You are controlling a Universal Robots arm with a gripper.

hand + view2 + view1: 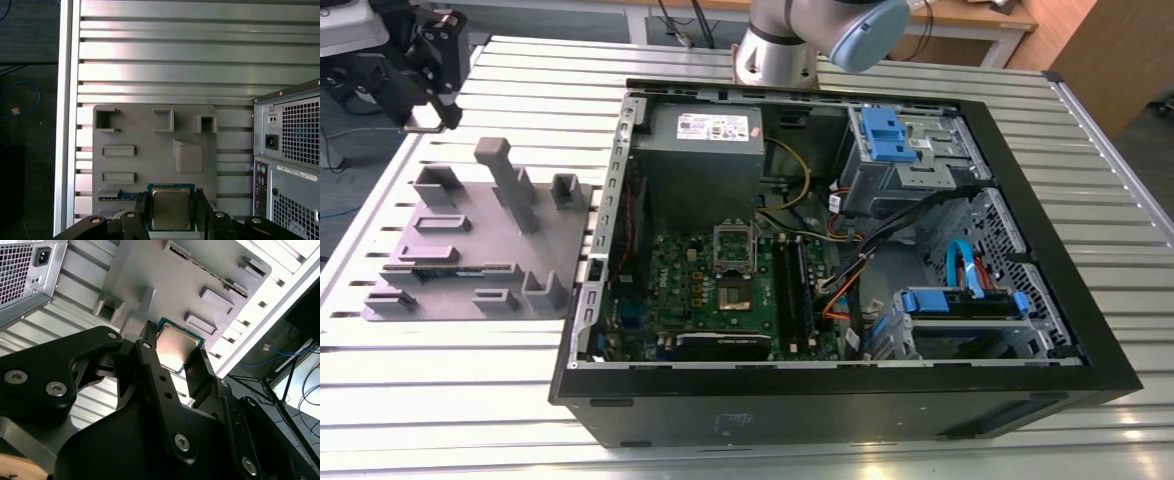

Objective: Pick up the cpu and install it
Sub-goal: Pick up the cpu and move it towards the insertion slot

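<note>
cpu [171, 209]: 1 unit, pinched by 2 opposite edges in the gripper [172, 200], held clear above the grey fixture tray [467, 240] near the worktop [720, 440] edge. Step: pick-up judged made, install outstanding; motherboard socket [734, 245] well apart, inside the case [854, 400].

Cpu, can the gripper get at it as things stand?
Yes, it looks so: in both wrist views the cpu sits between the fingers of the gripper, apparently gripped and held above the grey fixture tray, with nothing in the way.
</note>
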